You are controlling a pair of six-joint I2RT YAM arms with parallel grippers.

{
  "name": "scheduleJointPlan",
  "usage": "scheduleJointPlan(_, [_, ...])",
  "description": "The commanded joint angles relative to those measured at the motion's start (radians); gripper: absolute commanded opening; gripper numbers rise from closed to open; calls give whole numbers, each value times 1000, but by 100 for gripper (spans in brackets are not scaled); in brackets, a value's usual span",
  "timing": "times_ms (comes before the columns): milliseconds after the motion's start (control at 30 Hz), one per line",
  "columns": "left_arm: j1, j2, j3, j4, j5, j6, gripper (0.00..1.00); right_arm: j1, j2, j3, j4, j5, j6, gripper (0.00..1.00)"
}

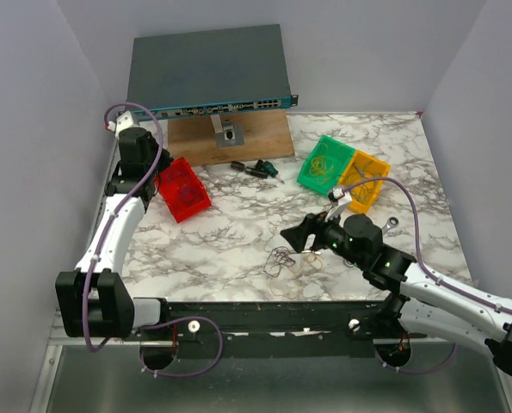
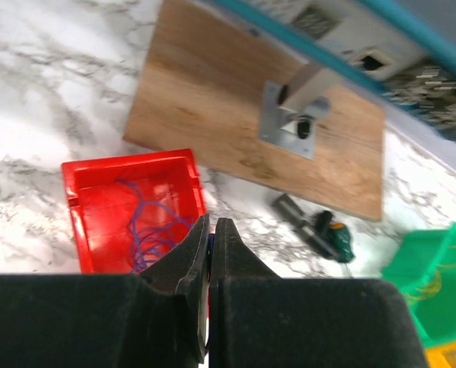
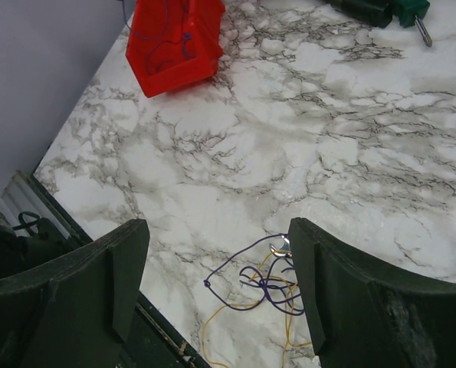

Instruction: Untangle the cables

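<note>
Gaping over the cables [image 3: 267, 289], the right gripper [image 3: 216, 234] grips nothing; the left gripper [image 2: 211, 230] stands closed.

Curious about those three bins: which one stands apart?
The red bin, alone at the left; the green bin and yellow bin sit side by side at the right.

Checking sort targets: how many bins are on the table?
3: the red bin at the table's left, and the green bin and yellow bin side by side at far right. None looks hidden.
</note>
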Motion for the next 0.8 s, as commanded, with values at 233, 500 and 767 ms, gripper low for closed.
scheduleJointPlan(233, [6, 249, -16, 61, -115, 0, 0, 1, 6, 17, -32, 7, -19, 82])
scheduleJointPlan(500, [7, 355, 34, -4, -70, -22, 0, 2, 20, 24, -27, 10, -17, 82])
scheduleJointPlan(767, [6, 306, -5, -70, -62, -40, 19, 1, 25, 22, -15, 2, -11, 82])
